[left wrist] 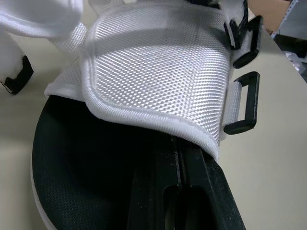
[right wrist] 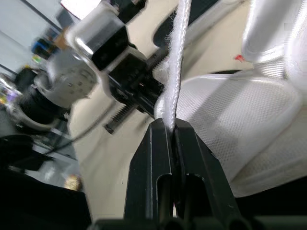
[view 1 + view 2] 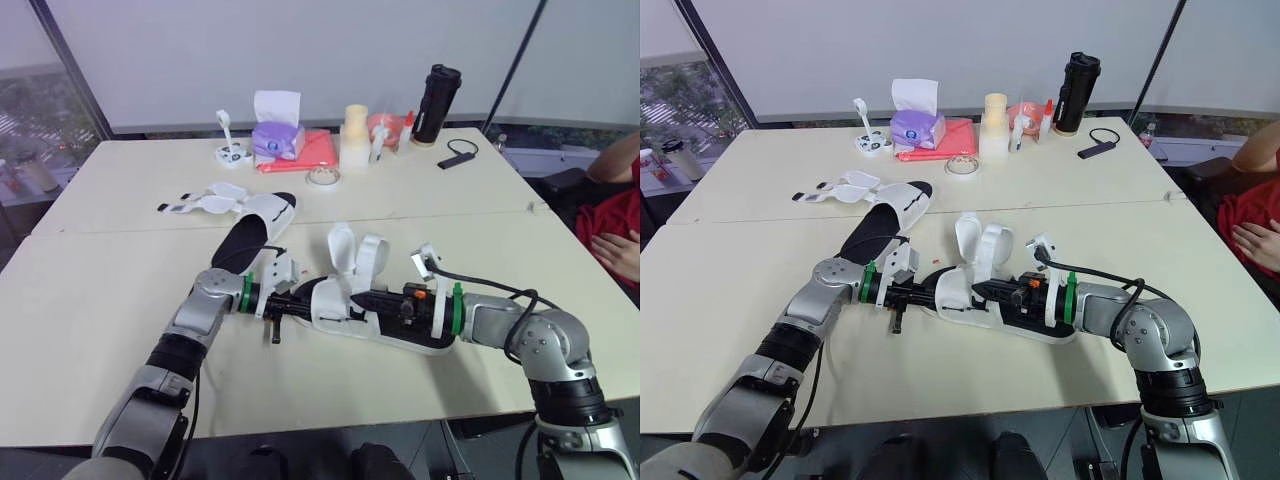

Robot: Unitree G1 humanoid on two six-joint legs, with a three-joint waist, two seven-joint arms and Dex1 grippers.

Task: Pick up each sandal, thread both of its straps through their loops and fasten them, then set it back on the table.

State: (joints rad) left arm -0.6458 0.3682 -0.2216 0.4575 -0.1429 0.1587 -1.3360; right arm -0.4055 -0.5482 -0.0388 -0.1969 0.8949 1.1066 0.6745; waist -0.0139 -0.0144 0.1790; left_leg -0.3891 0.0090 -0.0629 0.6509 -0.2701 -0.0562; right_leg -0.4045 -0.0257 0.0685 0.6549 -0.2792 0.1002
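From the head view, the task looks barely begun. The near sandal (image 3: 328, 300) lies close to the table's (image 3: 110, 340) front edge, near its middle, and its two white upright straps (image 3: 345, 252) stand unthreaded, one loose and the other held by the right gripper. The far sandal (image 3: 262, 215) rests toward the table's centre, left of the near one. Its flaps (image 3: 215, 200) are splayed flat, also unfastened. Both sandals are therefore left to do, by my reading. The left gripper (image 3: 290, 302) and right gripper (image 3: 362, 299) meet at the near sandal from opposite ends. It seems to sit on the tabletop, not lifted.

In the left wrist view, the left gripper's fingers (image 1: 192, 187) are pressed together on the near sandal at the corded rim of a mesh flap (image 1: 153, 72). The flap is white, open-weave and softly domed. Beneath it, the footbed (image 1: 81, 158) is a black fine-knit fabric, edged by a thin white sole. Two rigid black rectangular loops (image 1: 247, 103) hang from short webbing tabs at the flap's side, both empty.

In the right wrist view, the right gripper's fingers (image 2: 158, 153) are pinched tight on a strap (image 2: 178, 57), seen edge-on. It is thin, white and slightly fuzzy along its edge, and looks limp enough to need guiding into a loop.
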